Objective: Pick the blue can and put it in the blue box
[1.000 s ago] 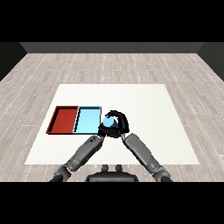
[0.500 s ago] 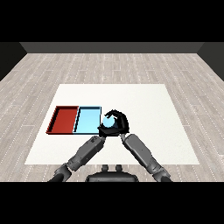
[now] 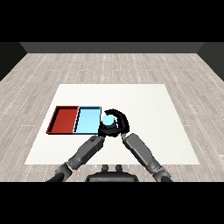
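My right robot hand [image 3: 119, 124] curls round the blue can [image 3: 107, 120] just beside the light blue tray [image 3: 87, 120]; my left robot hand's state I cannot tell.

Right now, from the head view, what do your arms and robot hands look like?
Two grey forearms of rounded, cylindrical segments come in from the lower corners. Each ends in a black robot hand with fingers and a thumb: left robot hand, right robot hand. No cables or markings show.

table [image 3: 144, 109]: white | red tray [image 3: 63, 120], light blue tray [image 3: 87, 120] touching, side by side
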You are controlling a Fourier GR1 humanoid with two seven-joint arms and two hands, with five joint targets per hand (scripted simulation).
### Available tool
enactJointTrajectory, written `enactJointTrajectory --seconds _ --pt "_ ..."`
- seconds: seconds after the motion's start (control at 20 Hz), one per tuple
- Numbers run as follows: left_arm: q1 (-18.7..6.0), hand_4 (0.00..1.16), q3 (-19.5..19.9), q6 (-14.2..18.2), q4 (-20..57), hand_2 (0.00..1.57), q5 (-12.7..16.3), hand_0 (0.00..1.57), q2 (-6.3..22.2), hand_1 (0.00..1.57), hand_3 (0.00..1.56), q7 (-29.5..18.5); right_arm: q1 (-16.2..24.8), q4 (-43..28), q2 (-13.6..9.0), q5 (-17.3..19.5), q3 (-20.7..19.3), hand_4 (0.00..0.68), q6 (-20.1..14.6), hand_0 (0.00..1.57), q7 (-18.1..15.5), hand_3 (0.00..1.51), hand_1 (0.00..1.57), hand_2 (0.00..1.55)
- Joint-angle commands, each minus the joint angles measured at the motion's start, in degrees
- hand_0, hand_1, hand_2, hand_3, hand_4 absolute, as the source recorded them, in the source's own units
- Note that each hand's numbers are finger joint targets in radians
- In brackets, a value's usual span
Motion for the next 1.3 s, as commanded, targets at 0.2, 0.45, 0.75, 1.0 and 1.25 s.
enactJointTrajectory --seconds 0.2,0.45,0.75,1.0,1.25 --pt "-3.7 1.12 2.3 0.0 0.0 1.57 -0.9 1.57 0.0 1.57 1.54 1.1 4.2 -6.2 -0.1 6.3 1.2 0.000 2.1 0.00 4.9 0.00 0.00 0.00" --pt "0.3 1.14 -1.1 2.0 1.9 1.57 -0.1 1.57 0.0 1.57 1.52 -3.9 4.5 -4.7 -0.9 4.8 -4.7 0.000 5.3 0.00 3.4 0.00 0.00 0.00" --pt "1.0 1.15 3.6 1.0 0.7 1.57 -4.7 1.57 0.0 1.57 1.54 -1.0 11.1 -10.4 -3.0 2.1 -7.8 0.000 8.5 0.00 -1.6 0.00 0.00 0.00" --pt "-1.4 1.15 6.1 4.1 -0.1 1.57 -5.8 1.57 4.1 1.57 1.53 0.9 16.7 -15.8 -5.5 -7.8 -17.9 0.000 12.8 0.00 -5.8 0.00 0.00 0.00" --pt "-3.1 1.14 8.7 4.6 -0.7 1.57 -8.4 1.57 11.6 1.57 1.52 6.3 16.3 -15.1 -5.9 -9.8 -22.3 0.000 13.1 0.00 -4.4 0.00 0.00 0.00"
